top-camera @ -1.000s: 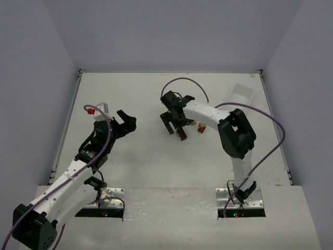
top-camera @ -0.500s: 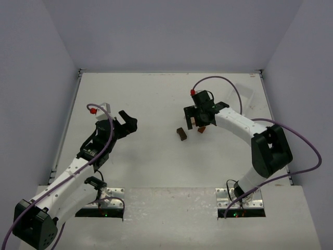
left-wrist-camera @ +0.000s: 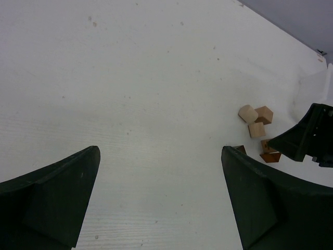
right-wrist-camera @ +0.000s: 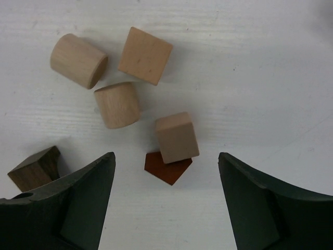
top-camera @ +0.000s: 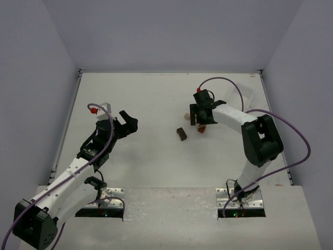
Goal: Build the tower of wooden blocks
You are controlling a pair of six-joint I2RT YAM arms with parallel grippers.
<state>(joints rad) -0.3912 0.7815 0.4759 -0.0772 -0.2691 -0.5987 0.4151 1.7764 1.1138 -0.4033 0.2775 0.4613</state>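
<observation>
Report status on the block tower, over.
Left end effector open, empty. Right end effector open above wood blocks, none held. Blocks scattered on table, tower unbuilt. Nothing blocking.

A clear plastic tray (top-camera: 247,93) (near the far right corner) sits on the white table (top-camera: 140,99).

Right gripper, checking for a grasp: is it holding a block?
No, the right gripper is open and empty, with the pale cube lying ungripped on the table.
</observation>
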